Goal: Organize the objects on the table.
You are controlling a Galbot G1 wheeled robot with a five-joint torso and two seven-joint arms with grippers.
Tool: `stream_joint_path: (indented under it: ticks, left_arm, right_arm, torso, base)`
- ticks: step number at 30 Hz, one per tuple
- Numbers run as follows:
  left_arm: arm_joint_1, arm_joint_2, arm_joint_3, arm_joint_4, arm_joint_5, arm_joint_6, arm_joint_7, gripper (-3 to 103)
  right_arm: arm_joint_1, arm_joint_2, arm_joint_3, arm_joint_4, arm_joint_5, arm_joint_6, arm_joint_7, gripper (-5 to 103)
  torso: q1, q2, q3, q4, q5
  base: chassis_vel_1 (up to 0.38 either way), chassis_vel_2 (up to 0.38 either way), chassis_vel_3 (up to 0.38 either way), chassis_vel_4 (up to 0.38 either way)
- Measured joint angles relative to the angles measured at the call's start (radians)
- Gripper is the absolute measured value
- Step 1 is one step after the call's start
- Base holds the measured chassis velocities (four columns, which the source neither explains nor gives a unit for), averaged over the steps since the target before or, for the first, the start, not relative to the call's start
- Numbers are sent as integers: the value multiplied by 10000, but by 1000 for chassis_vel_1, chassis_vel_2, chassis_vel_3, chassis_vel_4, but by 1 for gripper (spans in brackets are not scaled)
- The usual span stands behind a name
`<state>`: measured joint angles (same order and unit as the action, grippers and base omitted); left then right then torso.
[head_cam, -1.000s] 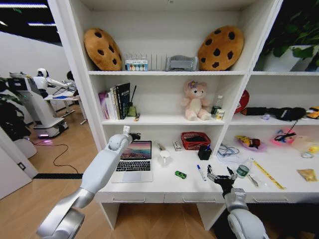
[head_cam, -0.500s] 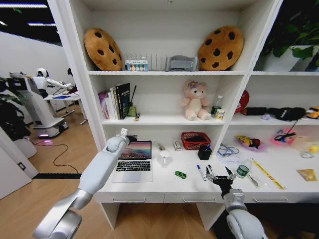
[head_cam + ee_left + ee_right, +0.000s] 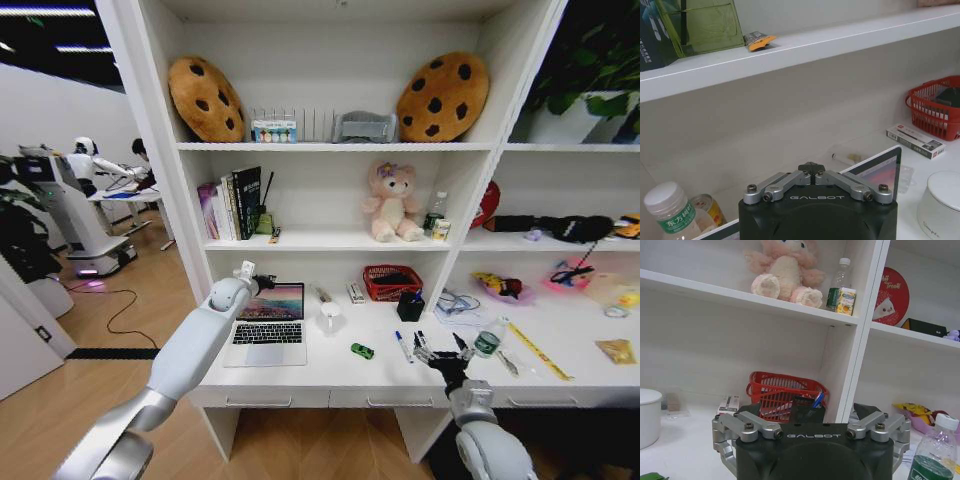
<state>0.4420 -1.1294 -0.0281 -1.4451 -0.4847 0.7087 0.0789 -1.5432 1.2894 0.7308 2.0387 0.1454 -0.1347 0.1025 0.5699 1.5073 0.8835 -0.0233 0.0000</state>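
Observation:
The silver laptop [image 3: 268, 326] stands open on the left of the white table [image 3: 330, 376]. My left gripper [image 3: 262, 282] is shut at the top left corner of its lid; in the left wrist view the lid's edge [image 3: 879, 170] lies just beside the shut gripper [image 3: 811, 168]. The tiny green toy car [image 3: 362, 351] sits mid-table, with a slim white pen [image 3: 402, 346] to its right. My right gripper [image 3: 438, 351] hovers open just right of that pen, and in its wrist view the right gripper [image 3: 810, 411] holds nothing. The green-labelled bottle [image 3: 487, 343] stands beyond it.
A white mug [image 3: 331, 316], a red basket [image 3: 392, 282] and a black pen holder [image 3: 410, 306] stand at the back of the table. More clutter covers the right part. A pink teddy bear [image 3: 394, 203] and books [image 3: 232, 203] sit on the shelf above.
My left gripper has shifted slightly left and down, toward the laptop lid's corner. The right gripper has barely moved and stays open.

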Motion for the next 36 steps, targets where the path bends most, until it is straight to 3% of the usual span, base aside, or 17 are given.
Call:
stream_joint_path:
  ticks: [8, 16, 22, 36]
  left_arm:
    - [110, 157, -60, -140, -27, 86, 0, 0]
    - [-363, -498, -122, 882, 238, -331, -213, 0]
    - [-330, -461, -41, 1110, 384, -385, -107, 0]
    - [597, 240, -196, -198, 399, -239, 25, 0]
  right_arm:
    - [-8, 71, -11, -10, -57, 61, -48, 100]
    - [-77, 134, -19, -68, -139, 150, -178, 100]
    - [22, 142, -13, -97, -109, 137, -227, 100]
    - [157, 115, -63, -322, -141, 144, -226, 100]
  torso:
    - [0, 0, 0, 2, 0]
    - [0, -1, 0, -3, 1]
    - [0, 0, 0, 0, 0]
    - [0, 0, 0, 2, -1]
  base:
    - [0, 0, 0, 0]
    - [0, 0, 0, 0]
    - [0, 0, 0, 0]
    - [0, 0, 0, 0]
